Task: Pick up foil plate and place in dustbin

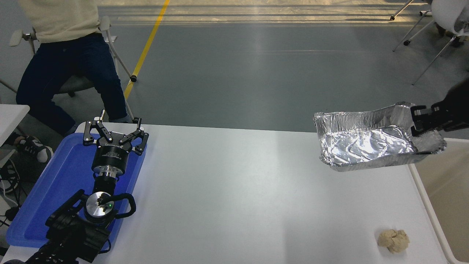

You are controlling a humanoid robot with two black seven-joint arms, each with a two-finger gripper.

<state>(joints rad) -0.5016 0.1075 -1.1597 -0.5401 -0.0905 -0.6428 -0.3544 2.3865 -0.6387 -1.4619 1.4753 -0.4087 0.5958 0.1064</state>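
The shiny silver foil plate [366, 145] hangs in the air over the table's far right corner, nearly level. My right gripper [417, 126] comes in from the right edge and is shut on the plate's right rim. The beige dustbin [445, 187] stands beside the table's right edge, only its left part in view; the plate's right end reaches over the bin's near rim. My left gripper [114, 134] is parked at the lower left over the blue tray, its fingers open and empty.
A flat blue tray [47, 190] lies at the table's left edge under the left arm. A small crumpled beige paper ball [394, 241] lies at the front right. A person sits on a chair beyond the far left corner [69, 66].
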